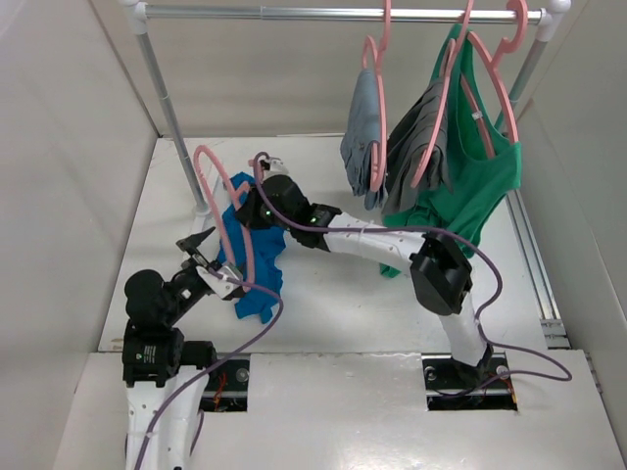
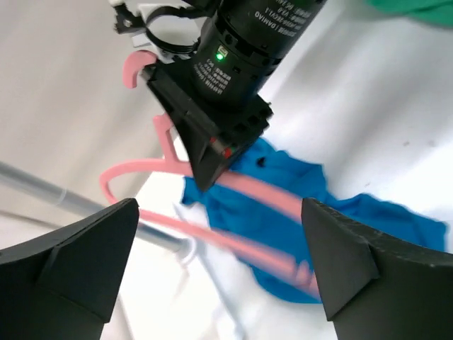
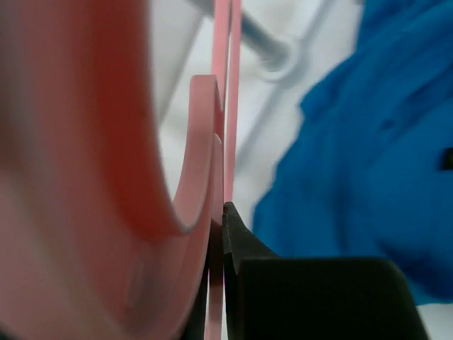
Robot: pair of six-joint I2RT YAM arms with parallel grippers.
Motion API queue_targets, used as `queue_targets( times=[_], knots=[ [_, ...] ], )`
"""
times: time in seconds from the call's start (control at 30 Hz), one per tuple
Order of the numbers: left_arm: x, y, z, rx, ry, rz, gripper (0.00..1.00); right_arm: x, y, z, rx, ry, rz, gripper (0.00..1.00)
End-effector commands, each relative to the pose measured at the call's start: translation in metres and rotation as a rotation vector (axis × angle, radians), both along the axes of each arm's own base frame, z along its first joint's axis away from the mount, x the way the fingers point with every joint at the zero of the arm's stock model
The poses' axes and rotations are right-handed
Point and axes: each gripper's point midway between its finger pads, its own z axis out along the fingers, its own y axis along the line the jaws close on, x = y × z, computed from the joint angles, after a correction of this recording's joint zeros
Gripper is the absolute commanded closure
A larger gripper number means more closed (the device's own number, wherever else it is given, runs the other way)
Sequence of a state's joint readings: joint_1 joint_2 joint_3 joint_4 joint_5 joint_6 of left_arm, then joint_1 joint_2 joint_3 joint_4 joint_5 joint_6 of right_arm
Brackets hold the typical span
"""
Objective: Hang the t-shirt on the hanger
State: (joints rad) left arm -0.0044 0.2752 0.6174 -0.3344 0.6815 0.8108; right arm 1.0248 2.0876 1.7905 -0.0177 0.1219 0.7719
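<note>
The pink hanger [image 1: 223, 201] stands on edge over the blue t-shirt [image 1: 257, 276], which lies crumpled on the table at the left. My right gripper [image 1: 242, 208] reaches in from the right and is shut on the hanger [image 3: 205, 142] near its hook, its dark fingertip [image 3: 233, 230] pressed against the thin plastic. The t-shirt [image 3: 368, 142] lies just beyond it. My left gripper [image 1: 208, 253] sits beside the shirt's left edge with its jaws wide open and holding nothing. In the left wrist view the hanger's bars [image 2: 241, 188] and the t-shirt [image 2: 304, 212] show beyond the left gripper [image 2: 219, 234].
A silver rail [image 1: 333, 14] crosses the back. Other pink hangers on it carry grey garments [image 1: 367, 132] and a green tank top [image 1: 475, 186]. The rail's left post [image 1: 171, 117] comes down just behind the hanger. White walls close in on both sides.
</note>
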Motion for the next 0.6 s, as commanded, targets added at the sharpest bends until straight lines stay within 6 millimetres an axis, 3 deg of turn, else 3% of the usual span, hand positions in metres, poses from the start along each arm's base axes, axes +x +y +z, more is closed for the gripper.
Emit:
queue_targets(
  times=[0.0, 0.03, 0.07, 0.17, 0.33, 0.43, 0.53, 0.57],
  knots=[
    [-0.013, -0.018, 0.018, -0.062, -0.012, -0.1, 0.0, 0.003, -0.016, 0.053, 0.062, -0.128, 0.097, 1.0],
    [-0.014, -0.017, 0.022, -0.078, -0.008, -0.088, 0.0, 0.005, -0.024, 0.046, 0.046, -0.117, 0.087, 1.0],
    [-0.014, -0.017, 0.021, -0.096, 0.006, -0.086, 0.0, 0.003, -0.033, 0.058, 0.039, -0.156, 0.083, 1.0],
    [-0.011, -0.015, 0.023, -0.163, 0.044, -0.052, 0.0, 0.006, -0.055, 0.058, 0.018, -0.208, 0.086, 1.0],
    [0.014, 0.006, 0.041, -0.351, 0.079, 0.134, 0.02, -0.01, -0.075, 0.065, -0.007, -0.296, 0.215, 1.0],
    [0.037, 0.021, 0.032, -0.421, 0.167, 0.26, 0.18, -0.023, -0.094, 0.079, -0.037, -0.382, 0.24, 1.0],
    [0.054, 0.026, 0.006, -0.419, 0.321, 0.332, 0.39, -0.029, -0.121, 0.073, -0.128, -0.395, 0.211, 1.0],
    [0.059, 0.028, -0.001, -0.422, 0.351, 0.351, 0.42, -0.027, -0.128, 0.069, -0.16, -0.393, 0.187, 1.0]
  ],
)
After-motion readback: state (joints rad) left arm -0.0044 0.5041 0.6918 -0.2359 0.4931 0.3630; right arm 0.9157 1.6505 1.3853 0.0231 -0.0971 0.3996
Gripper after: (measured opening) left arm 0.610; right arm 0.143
